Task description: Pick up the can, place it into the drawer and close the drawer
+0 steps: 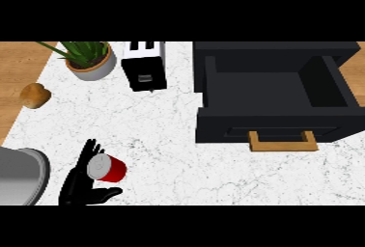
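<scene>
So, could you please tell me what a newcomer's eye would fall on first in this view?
Most likely the red can at lower left on the white marble counter, lying tilted against the fingers of the black left hand. Next comes the big black drawer at upper right, standing open with a wooden handle. A toaster and potted plant sit along the top.

The can (108, 167) lies on the counter (178, 144), left of and before the open drawer (274, 91); the toaster (145, 66) stands behind.
</scene>
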Robot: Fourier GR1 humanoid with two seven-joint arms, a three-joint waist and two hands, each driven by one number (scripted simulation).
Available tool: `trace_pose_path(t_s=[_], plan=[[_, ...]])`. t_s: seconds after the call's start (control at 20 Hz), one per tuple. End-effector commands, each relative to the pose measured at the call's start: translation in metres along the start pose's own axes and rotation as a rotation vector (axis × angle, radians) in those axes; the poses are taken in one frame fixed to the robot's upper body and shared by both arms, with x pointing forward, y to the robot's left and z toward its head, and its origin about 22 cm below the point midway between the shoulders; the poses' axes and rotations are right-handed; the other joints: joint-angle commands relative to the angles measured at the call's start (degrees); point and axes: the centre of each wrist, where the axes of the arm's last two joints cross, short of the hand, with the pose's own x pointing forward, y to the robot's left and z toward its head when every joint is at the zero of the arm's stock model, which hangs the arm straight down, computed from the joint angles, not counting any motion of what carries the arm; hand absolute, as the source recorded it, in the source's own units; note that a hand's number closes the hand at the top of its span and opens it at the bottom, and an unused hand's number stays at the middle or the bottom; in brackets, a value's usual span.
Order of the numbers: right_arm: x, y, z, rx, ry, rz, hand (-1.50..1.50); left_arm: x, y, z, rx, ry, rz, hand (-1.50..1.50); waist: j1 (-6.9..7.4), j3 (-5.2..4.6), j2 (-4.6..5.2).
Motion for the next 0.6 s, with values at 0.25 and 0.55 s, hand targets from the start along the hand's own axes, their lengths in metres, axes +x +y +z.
trace_pose_path(t_s=[0.25, 0.55], plan=[[-0.006, 0.01, 0.011, -0.002, 0.017, -0.024, -1.5, -0.001, -0.035, -0.023, -0.107, 0.029, 0.106, 1.5, -0.11, 0.02, -0.03], [0.004, 0.007, 0.023, 0.009, 0.015, -0.023, -1.5, 0.019, -0.052, -0.035, -0.21, -0.046, 0.131, 1.5, -0.23, 0.02, -0.11]])
